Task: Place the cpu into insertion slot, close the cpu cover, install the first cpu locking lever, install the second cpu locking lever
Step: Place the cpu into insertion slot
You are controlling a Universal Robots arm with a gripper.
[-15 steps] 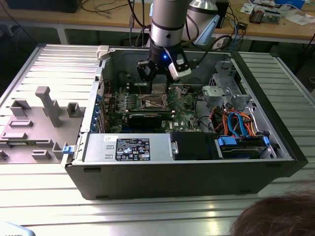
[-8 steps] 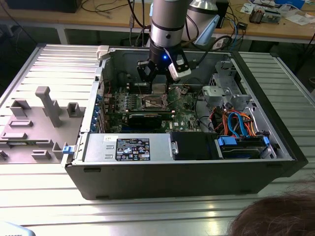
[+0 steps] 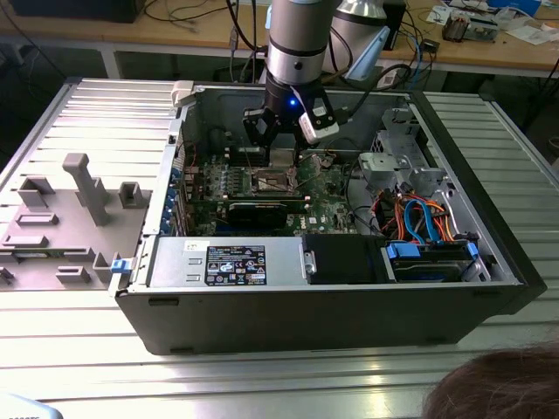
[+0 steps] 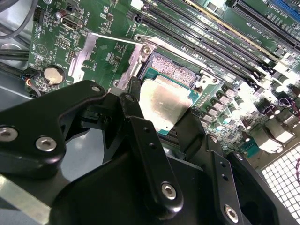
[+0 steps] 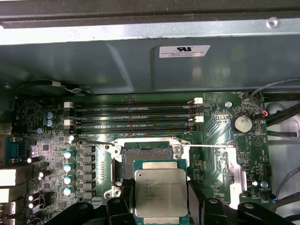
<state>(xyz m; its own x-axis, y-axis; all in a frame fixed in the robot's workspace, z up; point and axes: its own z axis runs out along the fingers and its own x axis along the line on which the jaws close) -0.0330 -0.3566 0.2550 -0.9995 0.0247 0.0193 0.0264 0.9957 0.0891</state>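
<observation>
My gripper (image 5: 161, 199) is shut on the cpu (image 5: 161, 190), a silvery-grey square chip pinched between two black fingers (image 5: 123, 201). In the exterior view the gripper (image 3: 281, 150) hangs inside the open computer case, with the cpu (image 3: 281, 158) just above the insertion slot (image 3: 272, 181). The insertion slot (image 5: 147, 157) is a dark recess with a silver rim. The cpu (image 4: 161, 98) partly overlaps the slot (image 4: 176, 70); whether they touch I cannot tell. The cpu cover (image 4: 84, 54) is swung open beside the slot, also seen in the first wrist view (image 5: 238, 180). A thin lever rod (image 5: 93, 140) stands out sideways.
Long memory slots (image 5: 133, 115) run just beyond the socket, near a coin battery (image 5: 242, 123). A black expansion card (image 3: 258, 209), the power supply (image 3: 223, 262) and a drive bay with cables (image 3: 419, 218) crowd the case. A grey plastic fixture (image 3: 70, 209) lies outside. A person's hair (image 3: 493, 388) shows at the front.
</observation>
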